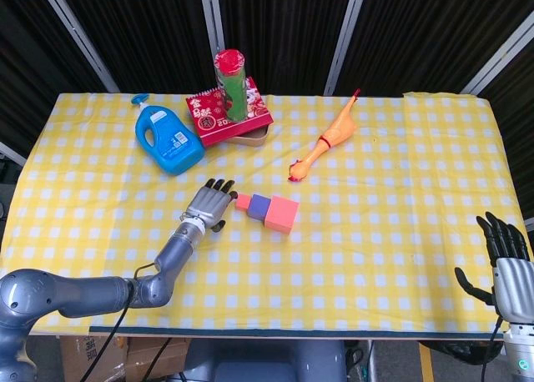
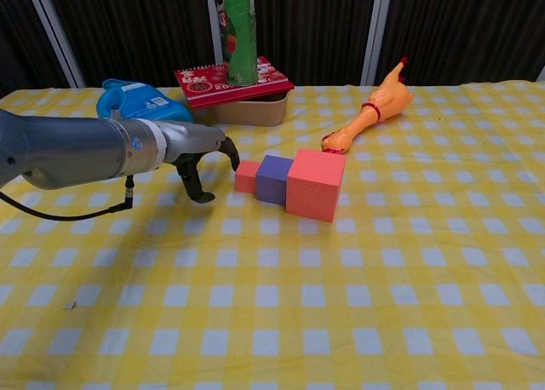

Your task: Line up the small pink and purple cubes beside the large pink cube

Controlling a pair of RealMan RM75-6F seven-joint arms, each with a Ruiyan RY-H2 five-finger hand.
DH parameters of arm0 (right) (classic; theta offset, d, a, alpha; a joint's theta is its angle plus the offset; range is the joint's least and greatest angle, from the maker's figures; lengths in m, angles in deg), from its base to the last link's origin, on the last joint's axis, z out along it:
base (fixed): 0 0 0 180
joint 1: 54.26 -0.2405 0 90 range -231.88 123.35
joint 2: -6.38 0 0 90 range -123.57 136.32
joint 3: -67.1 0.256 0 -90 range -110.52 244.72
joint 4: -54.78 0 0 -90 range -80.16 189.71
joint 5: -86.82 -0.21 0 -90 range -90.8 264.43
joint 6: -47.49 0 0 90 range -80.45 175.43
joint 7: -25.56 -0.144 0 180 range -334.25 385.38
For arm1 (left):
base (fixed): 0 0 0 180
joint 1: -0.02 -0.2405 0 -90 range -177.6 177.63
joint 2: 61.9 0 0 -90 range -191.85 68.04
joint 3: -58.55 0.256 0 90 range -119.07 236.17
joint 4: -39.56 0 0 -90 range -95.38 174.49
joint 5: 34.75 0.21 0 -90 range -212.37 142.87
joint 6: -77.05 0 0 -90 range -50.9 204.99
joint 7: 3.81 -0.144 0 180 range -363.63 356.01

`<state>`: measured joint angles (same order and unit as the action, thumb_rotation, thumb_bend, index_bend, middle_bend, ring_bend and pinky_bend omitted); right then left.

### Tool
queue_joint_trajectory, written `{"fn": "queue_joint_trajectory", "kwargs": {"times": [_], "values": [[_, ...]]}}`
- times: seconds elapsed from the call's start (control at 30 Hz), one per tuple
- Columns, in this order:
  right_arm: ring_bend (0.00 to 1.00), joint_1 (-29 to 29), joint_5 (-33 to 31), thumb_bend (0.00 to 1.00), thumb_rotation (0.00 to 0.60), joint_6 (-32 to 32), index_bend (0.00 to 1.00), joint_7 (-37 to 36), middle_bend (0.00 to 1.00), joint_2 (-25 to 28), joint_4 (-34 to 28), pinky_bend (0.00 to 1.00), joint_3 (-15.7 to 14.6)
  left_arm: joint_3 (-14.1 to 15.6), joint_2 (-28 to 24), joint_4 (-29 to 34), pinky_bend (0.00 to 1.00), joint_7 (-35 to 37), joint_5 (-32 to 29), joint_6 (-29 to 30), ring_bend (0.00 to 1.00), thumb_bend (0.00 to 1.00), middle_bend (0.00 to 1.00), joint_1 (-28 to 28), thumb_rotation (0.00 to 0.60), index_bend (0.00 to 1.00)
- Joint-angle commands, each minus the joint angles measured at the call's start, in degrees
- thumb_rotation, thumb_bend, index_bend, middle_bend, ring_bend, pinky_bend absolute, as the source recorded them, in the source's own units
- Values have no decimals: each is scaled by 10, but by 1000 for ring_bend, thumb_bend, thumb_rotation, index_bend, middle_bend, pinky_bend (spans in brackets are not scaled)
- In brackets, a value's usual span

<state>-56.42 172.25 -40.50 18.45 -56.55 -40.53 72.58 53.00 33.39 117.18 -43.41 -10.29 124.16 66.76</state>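
While my left hand [image 1: 209, 208] hovers empty, fingers apart, the small pink cube [image 1: 243, 202] sits just to its right, touching the purple cube [image 1: 259, 206] and large pink cube [image 1: 282, 214] beyond; my right hand [image 1: 506, 263] hangs spread, far off. No label is readable.

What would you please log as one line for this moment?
cubes: in a row, touching | left robot hand: empty, beside small pink cube | right robot hand: idle at table edge
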Motion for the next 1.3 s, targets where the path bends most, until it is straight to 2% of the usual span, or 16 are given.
{"fn": "queue_joint_trajectory", "kwargs": {"times": [0.03, 0.6, 0.73, 0.87, 1.0, 1.07, 1.13, 1.3], "values": [[0, 0, 0, 367, 600, 0, 0, 0, 0, 0, 0, 36, 0, 0, 2, 0, 52, 0, 1, 0, 0, 421, 0, 0, 600, 192], [0, 1, 2, 367, 600, 0, 0, 1, 0, 1, 0, 36, -2, 4, 1, 7, 52, 0, 7, 2, 0, 421, 0, -5, 600, 181], [0, 0, 2, 367, 600, 0, 0, 0, 0, 2, 0, 36, -1, 2, -10, 19, 52, 4, 7, 8, 0, 421, 0, -9, 600, 180], [0, 1, 1, 367, 600, 0, 0, -3, 0, 3, 1, 36, -2, 1, -41, 58, 52, 27, 24, 27, 0, 421, 0, -30, 600, 158], [0, 2, -1, 367, 600, -2, 0, -4, 0, 3, 2, 36, -1, 2, -100, 133, 52, 81, 78, 69, 0, 360, 0, -79, 600, 113], [0, 2, -1, 367, 600, -2, 0, 0, 0, 2, 3, 36, 0, 15, -134, 174, 52, 103, 130, 107, 0, 329, 0, -111, 600, 85], [0, 2, -3, 367, 600, -4, 0, 8, 0, 1, 5, 36, 1, 42, -171, 215, 52, 125, 206, 167, 0, 285, 0, -155, 600, 44], [0, 4, 0, 367, 600, -14, 0, 30, 0, -4, 6, 36, 2, 110, -231, 275, 52, 193, 344, 294, 0, 217, 0, -265, 600, 0]]}}
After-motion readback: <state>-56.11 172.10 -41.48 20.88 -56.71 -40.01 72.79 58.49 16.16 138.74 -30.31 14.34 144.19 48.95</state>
